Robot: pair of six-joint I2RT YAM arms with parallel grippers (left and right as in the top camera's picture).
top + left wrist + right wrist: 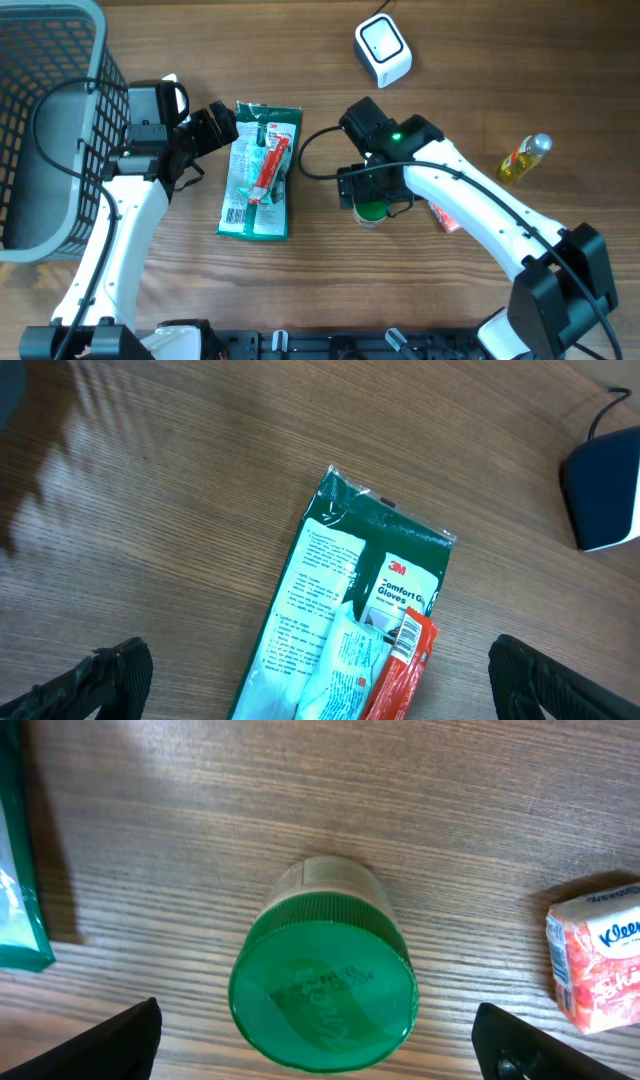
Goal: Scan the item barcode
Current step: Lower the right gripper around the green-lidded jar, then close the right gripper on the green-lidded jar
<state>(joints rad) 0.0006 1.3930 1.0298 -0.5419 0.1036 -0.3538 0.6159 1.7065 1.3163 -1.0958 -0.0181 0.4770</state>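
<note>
A white barcode scanner (383, 50) sits at the back of the table, and its dark edge (605, 490) shows in the left wrist view. A jar with a green lid (371, 212) (322, 995) stands upright on the table. My right gripper (370, 195) (322, 1050) hangs open right above it, one finger on each side and neither touching. A green glove pack (260, 170) (350, 610) lies flat with a red packet (270, 165) (400, 670) on top. My left gripper (215, 125) (320, 695) is open well above the table, by the pack's far left end, holding nothing.
A grey mesh basket (50, 130) fills the left side. A pink tissue pack (445, 217) (597, 960) lies just right of the jar, partly under the right arm. A small yellow bottle (525, 158) lies at the right.
</note>
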